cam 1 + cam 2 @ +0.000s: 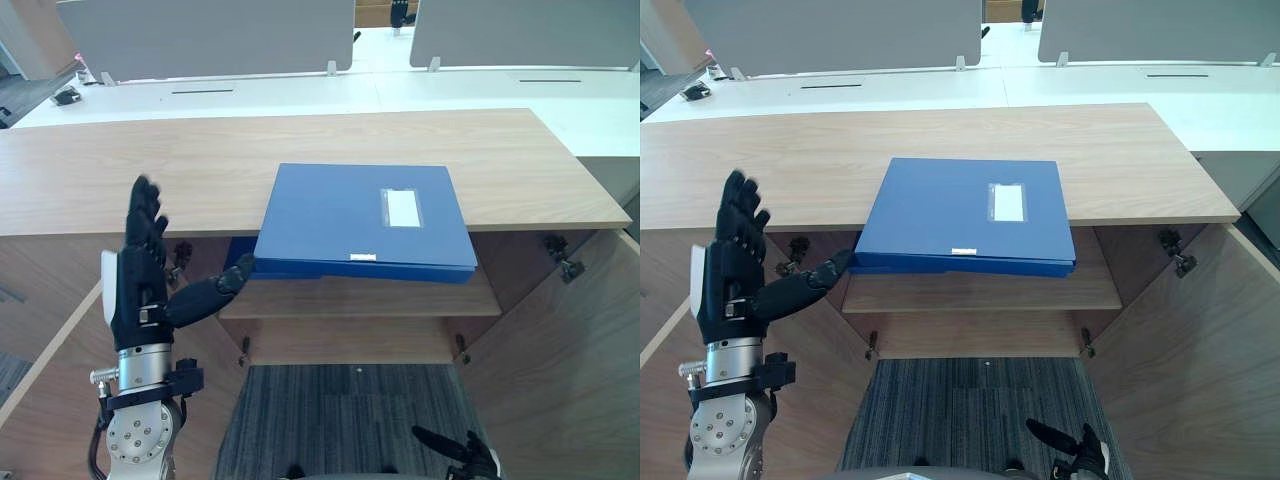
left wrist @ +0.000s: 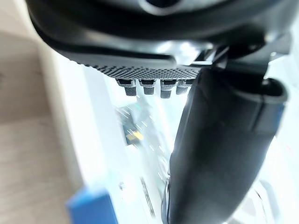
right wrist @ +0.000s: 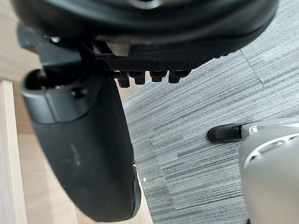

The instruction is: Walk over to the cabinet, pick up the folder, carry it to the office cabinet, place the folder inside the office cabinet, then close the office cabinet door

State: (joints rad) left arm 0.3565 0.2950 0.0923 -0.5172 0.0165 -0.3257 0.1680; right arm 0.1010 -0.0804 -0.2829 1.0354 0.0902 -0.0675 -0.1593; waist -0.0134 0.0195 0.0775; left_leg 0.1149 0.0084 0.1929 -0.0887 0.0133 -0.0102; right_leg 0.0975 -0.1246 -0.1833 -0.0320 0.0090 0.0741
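A blue folder (image 1: 365, 218) with a white label lies flat on the wooden cabinet top (image 1: 180, 160), its front edge overhanging the open cabinet. My left hand (image 1: 138, 285) is raised to the folder's left, open, fingers pointing up. Its thumb (image 1: 215, 295) reaches toward the folder's front left corner and touches or nearly touches it. A blue corner of the folder (image 2: 88, 207) shows past the thumb in the left wrist view. My right hand (image 1: 465, 458) hangs low over the carpet, open and holding nothing.
Both cabinet doors stand open: the left door (image 1: 40, 400) beside my left arm, the right door (image 1: 575, 350) opposite. A wooden shelf (image 1: 360, 298) sits under the folder. Grey carpet (image 1: 340, 410) lies below. White desks with grey dividers (image 1: 200, 35) stand behind.
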